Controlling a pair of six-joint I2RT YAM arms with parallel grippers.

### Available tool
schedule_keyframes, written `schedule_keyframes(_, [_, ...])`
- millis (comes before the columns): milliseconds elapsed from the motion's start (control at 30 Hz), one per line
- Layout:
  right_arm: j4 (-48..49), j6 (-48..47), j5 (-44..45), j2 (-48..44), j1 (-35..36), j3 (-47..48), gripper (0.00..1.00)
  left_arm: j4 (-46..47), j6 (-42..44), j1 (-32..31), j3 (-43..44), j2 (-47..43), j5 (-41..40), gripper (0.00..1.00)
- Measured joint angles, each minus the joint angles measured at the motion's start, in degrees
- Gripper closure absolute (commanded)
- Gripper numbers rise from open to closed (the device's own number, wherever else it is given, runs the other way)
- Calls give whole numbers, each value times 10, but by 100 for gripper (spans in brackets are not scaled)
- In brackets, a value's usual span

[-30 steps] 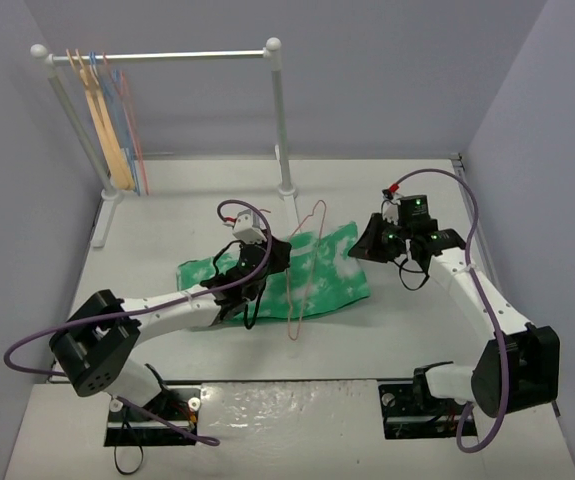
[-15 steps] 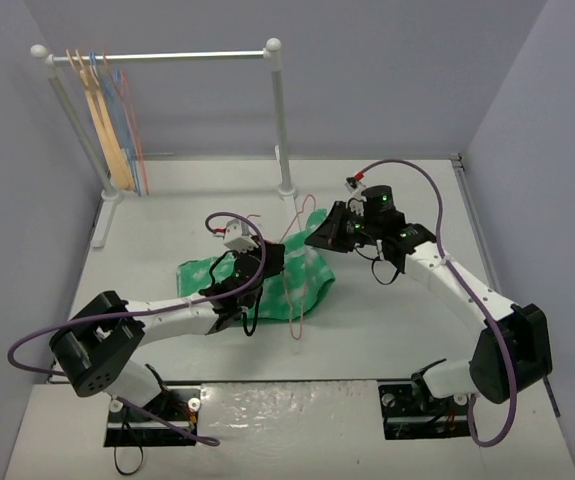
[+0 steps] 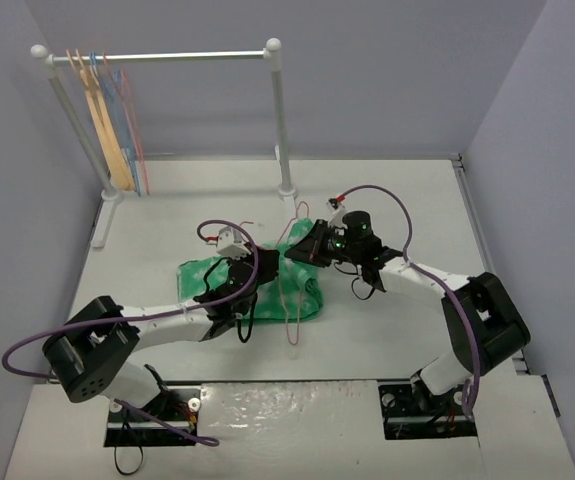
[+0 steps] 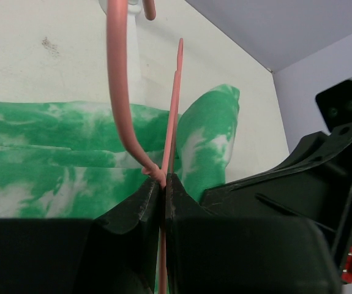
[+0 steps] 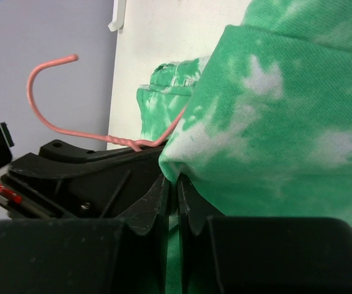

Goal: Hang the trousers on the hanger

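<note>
- The trousers (image 3: 199, 272) lie in the middle of the surface (image 3: 407, 190). They are green with white blotches.
- Their left part lies flat. Their right part is lifted and folded back toward the left, so the cloth is bunched up there.
- The right end effector (image 5: 174, 184) is closed tight on a fold of the trousers. The green cloth hangs over its fingers and fills most of the right wrist view.
- The hanger (image 4: 119, 92) is made of thin pink wire. From above it looks like a long, narrow loop that crosses the trousers. Its small hook is by the left end effector and its low corner points to the near edge.
- The left end effector (image 4: 164, 184) is closed tight on the hanger wire. It holds the wire just under the twisted neck below the hook.
- The two end effectors are very close together, almost touching.
- In the left wrist view, the lifted fold of the trousers stands just behind the hanger wire.
- I cannot tell if any of the cloth goes through the hanger.
- A white rack (image 3: 167, 56) stands at the back of the surface, with its right foot close to the trousers.
- A tan wooden hanger (image 3: 107, 130) and some blue wire hangers (image 3: 124, 110) hang at the left end of the rack.
</note>
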Motion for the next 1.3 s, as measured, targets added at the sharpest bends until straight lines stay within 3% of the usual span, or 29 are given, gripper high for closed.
schedule_keyframes(367, [120,-2,0,73,29,-51,100,0,-24,5,-30,-18,-9,100])
schedule_keyframes(767, [-15,-92,26,123,56,34,99,29,-20,7,-31,15,0,100])
schedule_keyframes(1100, [-119,-139,13,180,55,96,81,77,24,37,-40,27,73,100])
schedule_keyframes(1133, [-128,-144,13,182,55,100,71,84,24,39,-40,31,82,100])
schedule_keyframes(1300, [-179,-174,14,183,53,125,45,113,23,44,-41,56,98,100])
